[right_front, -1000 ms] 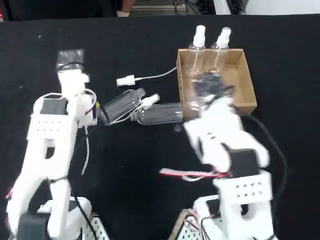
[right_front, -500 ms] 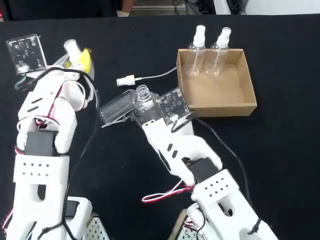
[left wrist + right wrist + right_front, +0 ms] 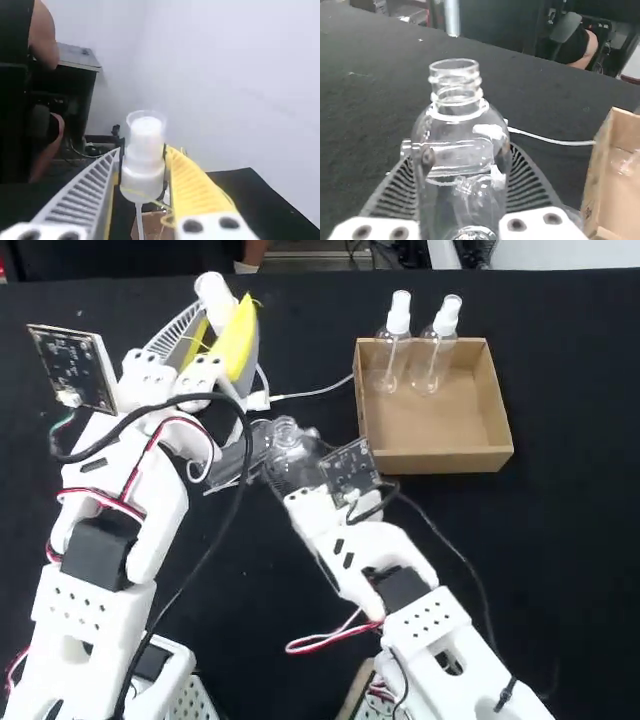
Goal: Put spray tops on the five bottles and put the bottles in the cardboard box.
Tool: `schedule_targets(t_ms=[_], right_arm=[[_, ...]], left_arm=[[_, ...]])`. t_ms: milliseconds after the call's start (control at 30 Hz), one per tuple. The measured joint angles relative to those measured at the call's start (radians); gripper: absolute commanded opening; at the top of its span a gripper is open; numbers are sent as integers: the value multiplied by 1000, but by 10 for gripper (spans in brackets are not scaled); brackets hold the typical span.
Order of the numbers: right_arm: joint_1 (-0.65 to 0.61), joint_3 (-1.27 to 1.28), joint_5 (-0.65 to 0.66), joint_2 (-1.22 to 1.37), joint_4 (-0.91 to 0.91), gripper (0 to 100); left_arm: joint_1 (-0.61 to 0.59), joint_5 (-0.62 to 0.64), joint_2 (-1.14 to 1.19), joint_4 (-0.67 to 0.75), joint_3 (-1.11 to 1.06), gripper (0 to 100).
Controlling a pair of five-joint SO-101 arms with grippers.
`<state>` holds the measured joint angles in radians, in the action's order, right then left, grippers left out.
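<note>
My left gripper [image 3: 218, 302] is raised above the table's back left, shut on a white spray top [image 3: 210, 286] whose tube hangs down; the spray top [image 3: 144, 152] sits between the grey and yellow fingers. My right gripper [image 3: 300, 465] is shut on a clear open-necked bottle [image 3: 285, 440], held upright just left of the cardboard box [image 3: 497, 420]. The bottle [image 3: 460, 155] stands between its fingers, neck uncapped. Two bottles with spray tops [image 3: 420, 340] stand in the box's far end. Another bottle [image 3: 228, 466] lies on the table, partly hidden by the left arm.
A loose spray top [image 3: 254, 400] lies on the black table left of the box, its thin tube [image 3: 315, 391] trailing toward the box. The box corner [image 3: 612, 170] stands close beside the held bottle. Both arms crowd the middle of the table.
My right gripper left the box area, bringing the bottle it already held to the left. My left arm swung from the far left toward the centre with the spray top raised.
</note>
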<state>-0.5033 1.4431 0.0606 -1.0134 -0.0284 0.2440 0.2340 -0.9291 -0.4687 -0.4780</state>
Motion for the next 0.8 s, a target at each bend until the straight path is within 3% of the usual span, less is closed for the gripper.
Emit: schedule_targets(t_ms=[400,800], right_arm=[[-12,8,0,0,21,11],[-12,8,0,0,21,11]], left_arm=[[23,98,-17,-18,0,29],[23,100,-81,-77,2,29]])
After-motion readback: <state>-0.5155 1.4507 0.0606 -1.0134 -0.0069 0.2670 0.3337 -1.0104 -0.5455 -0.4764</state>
